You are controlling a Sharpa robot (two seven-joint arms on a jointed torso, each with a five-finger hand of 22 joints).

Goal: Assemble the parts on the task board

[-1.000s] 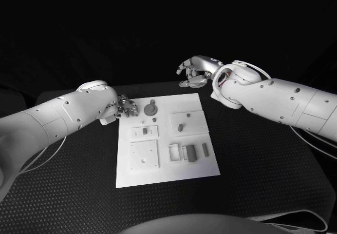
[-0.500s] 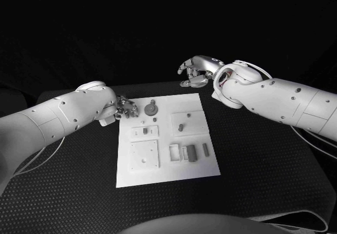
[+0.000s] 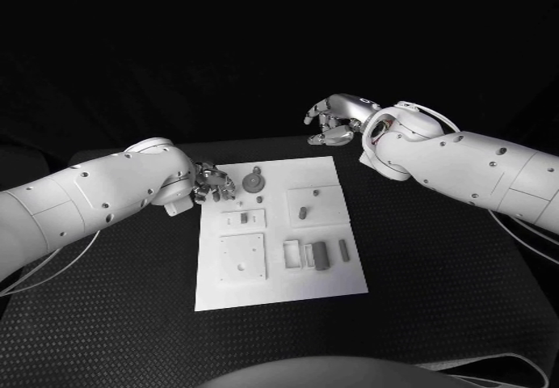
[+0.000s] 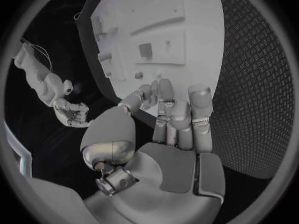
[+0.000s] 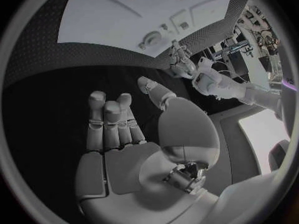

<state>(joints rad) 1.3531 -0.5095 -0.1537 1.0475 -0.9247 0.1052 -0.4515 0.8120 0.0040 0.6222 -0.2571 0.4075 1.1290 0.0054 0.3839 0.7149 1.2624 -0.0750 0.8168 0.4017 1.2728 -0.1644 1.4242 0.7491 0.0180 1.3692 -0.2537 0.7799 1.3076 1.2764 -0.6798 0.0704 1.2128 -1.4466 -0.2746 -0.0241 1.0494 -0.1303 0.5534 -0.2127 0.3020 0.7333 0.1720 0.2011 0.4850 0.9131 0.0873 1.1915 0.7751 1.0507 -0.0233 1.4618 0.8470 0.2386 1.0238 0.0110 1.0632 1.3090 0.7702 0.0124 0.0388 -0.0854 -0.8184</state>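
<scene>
The white task board [image 3: 279, 291] lies in the middle of the black table. A round grey part [image 3: 253, 181] with a peg sits near its far edge. Small grey parts stand in two raised plates [image 3: 300, 212] [image 3: 241, 217]. Grey bars [image 3: 321, 253] lie by a frame on the near half. My left hand [image 3: 213, 182] hovers at the board's far left edge beside the round part; in the left wrist view its fingers [image 4: 177, 109] lie close together with the thumb against them, nothing seen between. My right hand [image 3: 334, 120] hangs beyond the board's far edge, palm [image 5: 124, 144] bare, fingers loosely apart.
A square plate [image 3: 241, 257] with holes sits on the board's near left. Black textured table [image 3: 443, 275] surrounds the board on all sides. The right forearm [image 3: 466, 166] spans the space right of the board; the left forearm [image 3: 105, 198] crosses the left side.
The whole picture has shifted slightly, so the camera moved. Both hands keep roughly the same places relative to the board, and the parts lie as before.
</scene>
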